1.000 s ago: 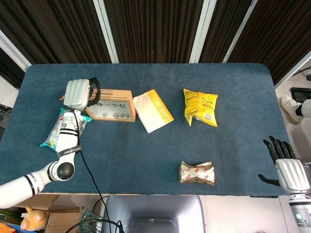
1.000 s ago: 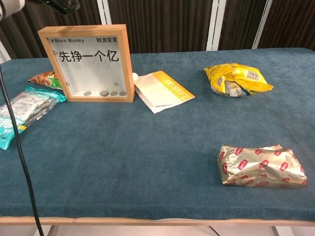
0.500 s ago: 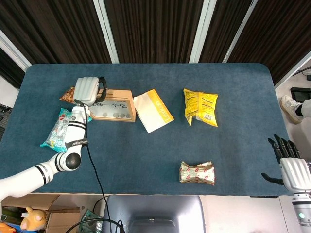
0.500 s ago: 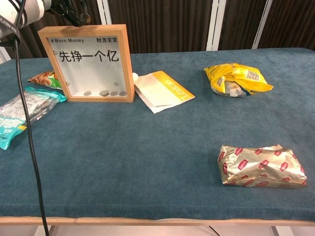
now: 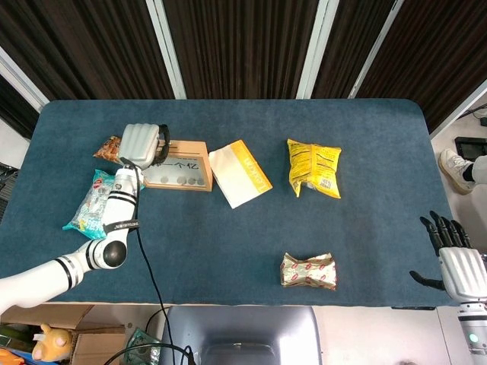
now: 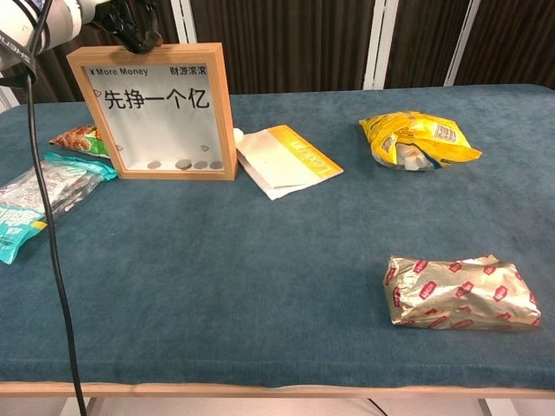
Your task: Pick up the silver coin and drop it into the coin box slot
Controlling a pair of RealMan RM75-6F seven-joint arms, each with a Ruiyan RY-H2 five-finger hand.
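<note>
While the left hand point(image 5: 143, 143) hovers, grip unclear, the coin box point(image 6: 163, 111) reads "More Money"; right hand point(image 5: 455, 258) spread.

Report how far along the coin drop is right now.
Done: no loose coin lies on the table, so pickup looks finished; several coins already sit in the bottom of the coin box.
In hand: the left hand is over the box's top left edge, dark fingers curled at the slot end. Whether they hold the silver coin cannot be seen.
Left: the drop is unconfirmed. The right hand idles open off the table's near right corner.
</note>
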